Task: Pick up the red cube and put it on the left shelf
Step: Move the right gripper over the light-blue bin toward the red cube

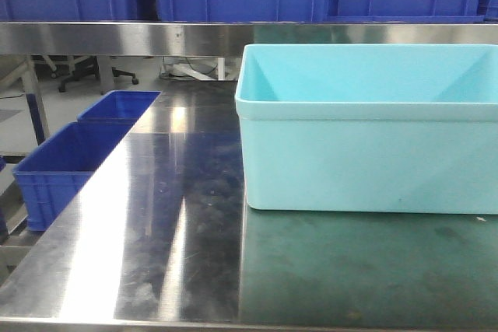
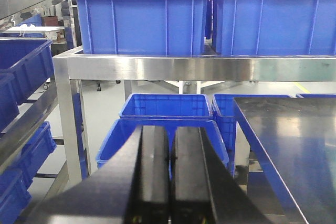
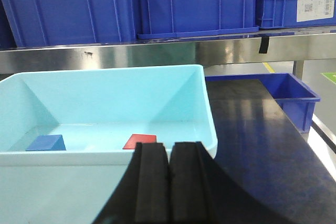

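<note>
The red cube lies flat on the floor of the turquoise bin, near its front wall, well apart from a blue block towards the bin's other end. The bin stands on the shiny steel surface. Just in front of the bin hangs the right gripper, its jaws pressed together with nothing between them. The left gripper is likewise clenched on nothing, and faces the left shelf, a steel rack carrying dark blue crates above and below its rail.
</note>
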Tool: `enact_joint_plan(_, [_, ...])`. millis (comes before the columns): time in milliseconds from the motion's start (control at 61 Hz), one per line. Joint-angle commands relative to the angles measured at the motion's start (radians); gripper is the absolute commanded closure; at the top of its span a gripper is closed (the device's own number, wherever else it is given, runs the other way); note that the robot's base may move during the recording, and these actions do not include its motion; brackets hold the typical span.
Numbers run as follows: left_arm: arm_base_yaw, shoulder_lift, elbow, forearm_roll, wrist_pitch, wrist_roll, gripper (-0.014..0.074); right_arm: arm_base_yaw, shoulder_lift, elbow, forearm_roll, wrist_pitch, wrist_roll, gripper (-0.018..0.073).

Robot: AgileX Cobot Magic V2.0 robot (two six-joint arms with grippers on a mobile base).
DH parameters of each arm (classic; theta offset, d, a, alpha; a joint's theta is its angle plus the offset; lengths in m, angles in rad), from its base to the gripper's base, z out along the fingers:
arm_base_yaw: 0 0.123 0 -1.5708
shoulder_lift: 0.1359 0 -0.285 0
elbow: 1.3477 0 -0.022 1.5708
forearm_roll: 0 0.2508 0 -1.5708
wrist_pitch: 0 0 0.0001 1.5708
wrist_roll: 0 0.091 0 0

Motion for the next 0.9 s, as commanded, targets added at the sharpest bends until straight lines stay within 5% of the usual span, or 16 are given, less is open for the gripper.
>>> enact_joint_plan(0, [-0.002,-0.017,0.025,0.0,-0.089,0.0,0.0495,-0.005,-0.021,-0.016,-0.01,-0.081,-0.004,0.0502])
enact_joint_plan(886, [-0.002,-0.017,0.025,0.0,-0.089,0.0,0.0495,-0.005,-0.021,-0.016,-0.01,-0.082,-0.004,0.0502])
